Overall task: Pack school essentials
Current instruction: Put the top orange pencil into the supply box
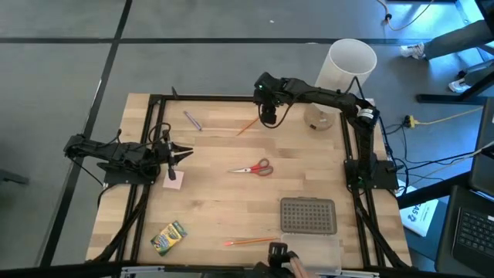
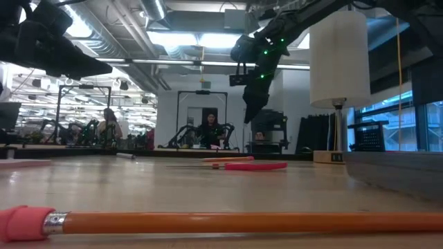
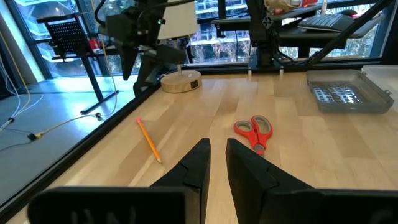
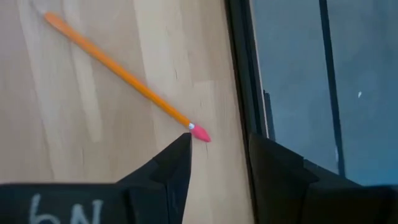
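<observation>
The right hand hangs over the desk's far edge, fingers spread, empty, just above the eraser end of an orange pencil. The pencil lies flat, its long axis diagonal, tip pointing toward the desk's middle. The left hand, fingers narrowly parted, hovers beside the pink pad.
</observation>
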Motion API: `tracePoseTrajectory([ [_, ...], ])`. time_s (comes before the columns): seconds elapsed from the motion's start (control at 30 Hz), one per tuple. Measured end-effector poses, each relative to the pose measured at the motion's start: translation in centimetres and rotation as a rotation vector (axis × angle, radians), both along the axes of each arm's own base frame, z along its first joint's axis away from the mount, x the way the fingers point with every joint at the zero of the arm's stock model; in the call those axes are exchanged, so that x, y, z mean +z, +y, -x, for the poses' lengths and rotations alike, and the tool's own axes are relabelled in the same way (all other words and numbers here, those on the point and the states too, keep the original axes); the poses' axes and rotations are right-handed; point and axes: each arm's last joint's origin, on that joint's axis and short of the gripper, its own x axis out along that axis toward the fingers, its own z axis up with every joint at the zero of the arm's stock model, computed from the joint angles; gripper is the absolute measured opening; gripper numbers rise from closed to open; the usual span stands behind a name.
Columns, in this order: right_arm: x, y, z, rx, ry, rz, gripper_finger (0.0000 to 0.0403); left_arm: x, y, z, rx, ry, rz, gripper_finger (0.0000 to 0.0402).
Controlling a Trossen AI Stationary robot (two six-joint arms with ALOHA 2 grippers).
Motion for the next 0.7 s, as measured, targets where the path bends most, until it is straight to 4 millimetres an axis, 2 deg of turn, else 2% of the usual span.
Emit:
tracePoseTrajectory([
  [0.27,0.3,-0.1,-0.4,0.039,-0.034,0.035,0.0194,0.0,0.0,0.0,0.003,-0.007,0.023,0.0047],
  [0.4,0.0,-0.6,0.1,0.113,-0.086,-0.107,0.0198,0.0,0.0,0.0,0.003,-0.008,0.027,0.0047],
  [0.5,-0.9,-1.6,0.3,0.136,-0.117,-0.188,0.0194,0.0,0.0,0.0,0.003,-0.008,0.026,0.0047],
  [0.7,-3.4,-3.3,0.7,0.119,-0.064,-0.212,0.0184,0.0,0.0,0.0,0.002,-0.008,0.026,0.0047],
])
